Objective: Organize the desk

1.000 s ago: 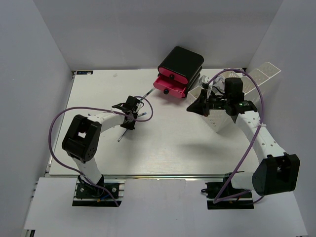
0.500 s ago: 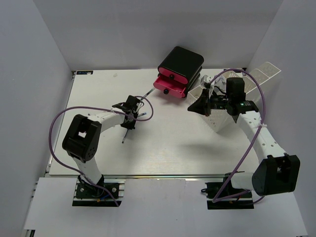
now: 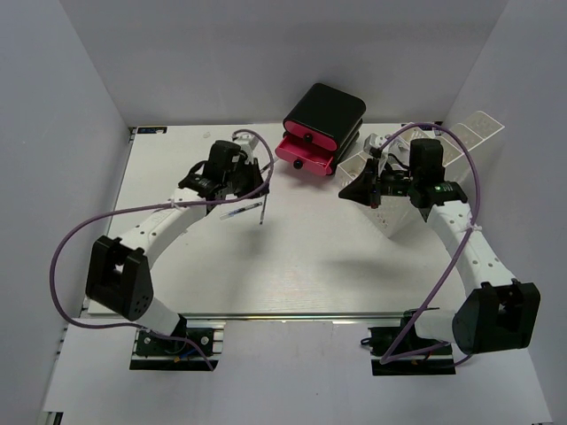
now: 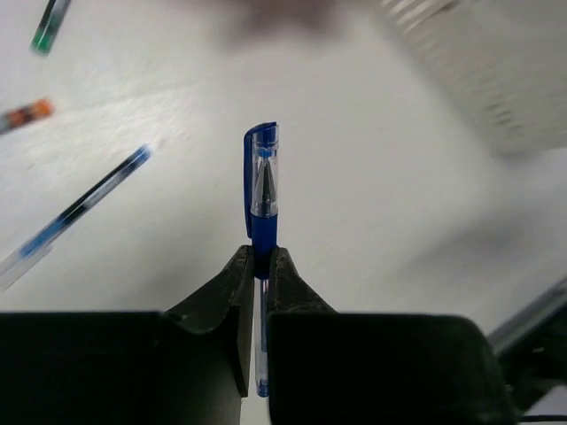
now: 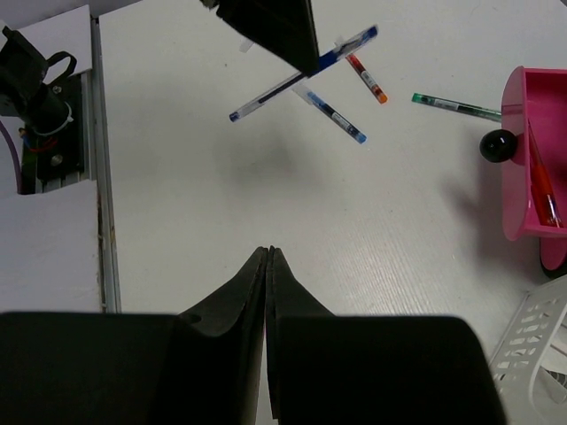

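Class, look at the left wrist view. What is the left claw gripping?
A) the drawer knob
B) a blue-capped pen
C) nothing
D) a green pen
B: the left claw is shut on the blue-capped pen, whose capped end sticks out past the fingertips.

Desk (image 3: pixel 292 274): white, matte, flat, with a silver rail (image 3: pixel 292 316) along the near long edge.

Items lying directly on it:
1. Black-and-pink drawer unit (image 3: pixel 319 124) at the far edge, right of centre, with a pink drawer pulled out.
2. White perforated tray (image 3: pixel 394 221) on the right side, near the drawer unit.
3. 3 loose pens left of the drawer unit, none touching another: green pen (image 5: pixel 456 106) nearest the drawer knob; orange pen (image 5: pixel 366 78) beside it; clear pen with blue ends (image 5: pixel 332 113) just beside the orange one.
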Robot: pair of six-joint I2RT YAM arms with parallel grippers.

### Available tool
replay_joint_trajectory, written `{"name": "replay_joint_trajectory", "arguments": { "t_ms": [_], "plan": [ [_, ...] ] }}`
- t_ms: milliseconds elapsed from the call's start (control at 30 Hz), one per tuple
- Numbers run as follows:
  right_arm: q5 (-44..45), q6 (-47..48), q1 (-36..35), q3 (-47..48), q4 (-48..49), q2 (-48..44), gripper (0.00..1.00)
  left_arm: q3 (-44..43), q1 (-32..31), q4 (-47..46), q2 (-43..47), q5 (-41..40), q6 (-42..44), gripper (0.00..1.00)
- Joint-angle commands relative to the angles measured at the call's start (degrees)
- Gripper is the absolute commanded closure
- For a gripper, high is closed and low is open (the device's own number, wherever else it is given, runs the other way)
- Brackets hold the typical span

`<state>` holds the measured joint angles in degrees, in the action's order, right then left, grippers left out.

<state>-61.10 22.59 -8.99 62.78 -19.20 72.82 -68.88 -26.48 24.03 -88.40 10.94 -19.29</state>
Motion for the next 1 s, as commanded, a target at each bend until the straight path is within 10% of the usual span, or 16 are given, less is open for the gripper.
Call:
{"name": "replay_joint_trajectory", "arguments": {
  "t_ms": [0,167,433,967],
  "plan": [
    [-1.74,-1.67,0.64,-0.73,1.88,-2.06,0.95,2.06,0.37,-15.73,3.32,7.34,-12.41,1.00],
    [-1.39,-3.51,1.61,-1.79,4.17,-3.12,0.96,6.83,0.90,-44.45,-1.04,5.24,-33.07,1.00],
    [-1.21,-5.62,3.72,-2.40,5.93,-4.61,0.96,-0.02,0.38,-60.74,-15.82,-4.86,-53.11,1.00],
    [-2.18,-6.59,6.36,-2.93,6.98,-5.32,0.96,-12.41,-1.81,-52.52,-27.35,-17.34,-63.51,1.00]
  ]
}}
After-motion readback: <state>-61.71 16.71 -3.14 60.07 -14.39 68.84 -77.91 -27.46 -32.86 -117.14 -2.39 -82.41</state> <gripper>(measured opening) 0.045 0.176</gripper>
